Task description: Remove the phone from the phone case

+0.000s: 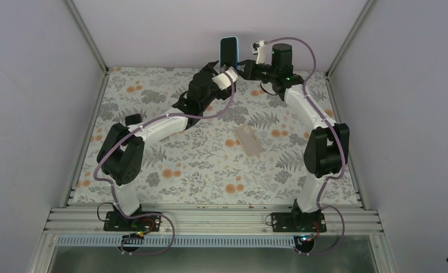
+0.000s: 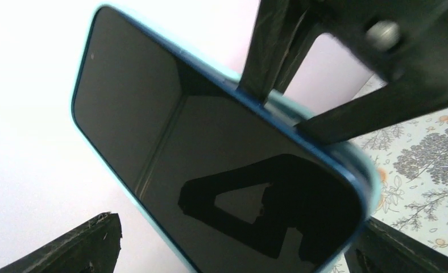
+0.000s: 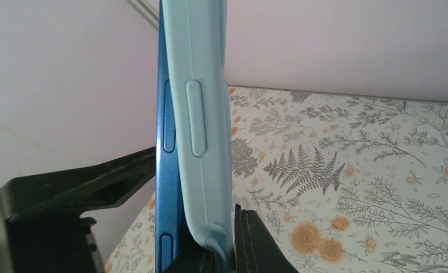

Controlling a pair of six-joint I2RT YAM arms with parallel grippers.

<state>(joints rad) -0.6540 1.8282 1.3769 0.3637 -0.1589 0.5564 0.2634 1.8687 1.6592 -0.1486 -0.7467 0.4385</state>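
One phone [image 1: 228,50] is held upright over the far edge of the table [image 1: 153,170], and it is partly seated in one light blue case [image 3: 204,114], whose side is seen pulled away from the phone's darker blue edge. Two grippers are counted. The right gripper [image 3: 233,239] is clamped tight on the case's lower end. The left gripper [image 1: 224,70] is spread wide beside the screen, and nothing is gripped by it. One pale flat rectangle [image 1: 248,140] is laid on the table, well apart.
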